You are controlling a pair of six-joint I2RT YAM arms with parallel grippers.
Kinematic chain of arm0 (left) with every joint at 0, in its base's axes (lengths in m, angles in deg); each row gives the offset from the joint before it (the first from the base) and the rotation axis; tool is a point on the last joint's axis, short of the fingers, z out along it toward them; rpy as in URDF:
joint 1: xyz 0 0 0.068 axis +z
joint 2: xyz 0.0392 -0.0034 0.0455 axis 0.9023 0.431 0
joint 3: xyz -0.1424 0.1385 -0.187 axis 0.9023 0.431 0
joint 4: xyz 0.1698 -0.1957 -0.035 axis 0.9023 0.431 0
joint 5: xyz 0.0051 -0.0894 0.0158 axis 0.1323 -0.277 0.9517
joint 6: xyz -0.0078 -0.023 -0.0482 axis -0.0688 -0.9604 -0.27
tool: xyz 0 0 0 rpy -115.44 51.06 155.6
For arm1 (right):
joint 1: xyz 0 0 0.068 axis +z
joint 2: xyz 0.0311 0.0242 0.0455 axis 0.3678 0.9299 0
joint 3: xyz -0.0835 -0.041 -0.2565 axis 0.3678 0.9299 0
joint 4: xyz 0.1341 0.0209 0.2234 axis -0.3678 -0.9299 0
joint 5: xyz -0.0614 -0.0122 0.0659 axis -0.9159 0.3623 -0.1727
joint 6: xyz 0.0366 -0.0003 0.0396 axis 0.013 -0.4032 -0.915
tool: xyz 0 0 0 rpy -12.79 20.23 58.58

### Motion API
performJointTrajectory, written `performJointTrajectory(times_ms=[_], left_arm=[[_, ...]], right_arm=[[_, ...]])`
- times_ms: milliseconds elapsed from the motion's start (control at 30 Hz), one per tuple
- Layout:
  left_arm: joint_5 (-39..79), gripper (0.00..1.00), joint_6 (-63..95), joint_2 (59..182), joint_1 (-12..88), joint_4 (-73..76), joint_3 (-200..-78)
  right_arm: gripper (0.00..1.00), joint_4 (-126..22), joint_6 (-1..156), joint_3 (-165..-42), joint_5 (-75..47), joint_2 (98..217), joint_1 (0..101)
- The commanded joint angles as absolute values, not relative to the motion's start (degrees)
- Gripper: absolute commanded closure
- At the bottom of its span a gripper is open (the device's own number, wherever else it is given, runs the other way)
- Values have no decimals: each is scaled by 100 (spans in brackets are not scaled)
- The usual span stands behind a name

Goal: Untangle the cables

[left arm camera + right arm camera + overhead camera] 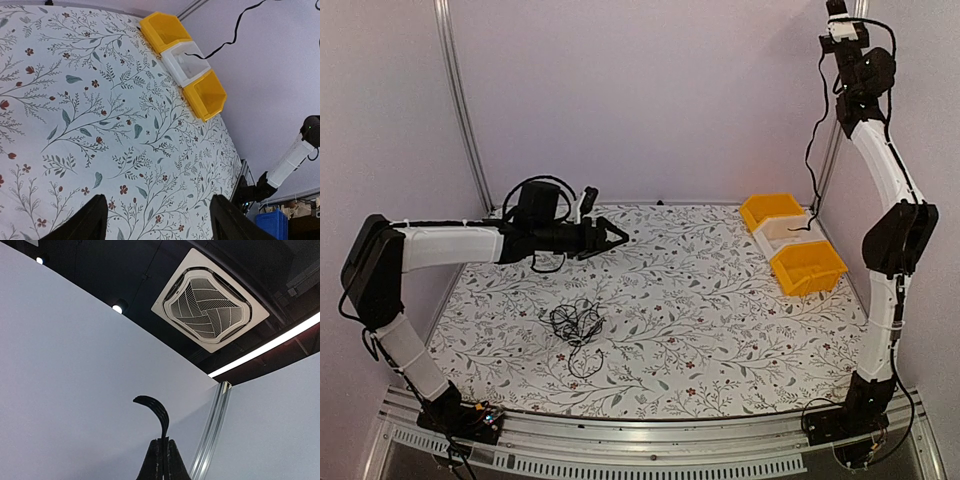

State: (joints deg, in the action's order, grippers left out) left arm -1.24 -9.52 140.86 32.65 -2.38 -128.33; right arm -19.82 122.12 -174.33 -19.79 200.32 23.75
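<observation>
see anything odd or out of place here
The right fingers point at the ceiling, shut on a curved black strand, and a thin black cable dangles from up there into the white bin. The tangled cables lie on the table with neither arm touching.

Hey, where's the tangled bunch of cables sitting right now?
In the top view the cables lie on the floral table, left of centre, nearer the arm bases than the open left gripper and far from the bins on the right.
</observation>
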Motion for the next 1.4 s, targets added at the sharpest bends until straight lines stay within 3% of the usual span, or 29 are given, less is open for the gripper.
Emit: performJointTrajectory(times_ms=[0,200,467,767,1367], left_arm=[[-244,27,-992,14143,3168,-215,-12908],[-257,27,-1016,14165,3151,-231,-12817],[-228,27,-1086,14161,3116,-434,-12580],[-397,28,-1061,14422,3092,-442,-12766],[-392,29,-1087,14491,3010,-431,-12767]], right_arm=[[100,-1887,12135,-17545,-2141,20197,2358],[100,-2465,11570,-17257,-2146,19841,2450],[100,-3066,11462,-15185,-1248,18097,2863],[100,-3505,11370,-16484,-1285,18172,3141],[100,-2984,11657,-16773,-1407,18890,3355]])
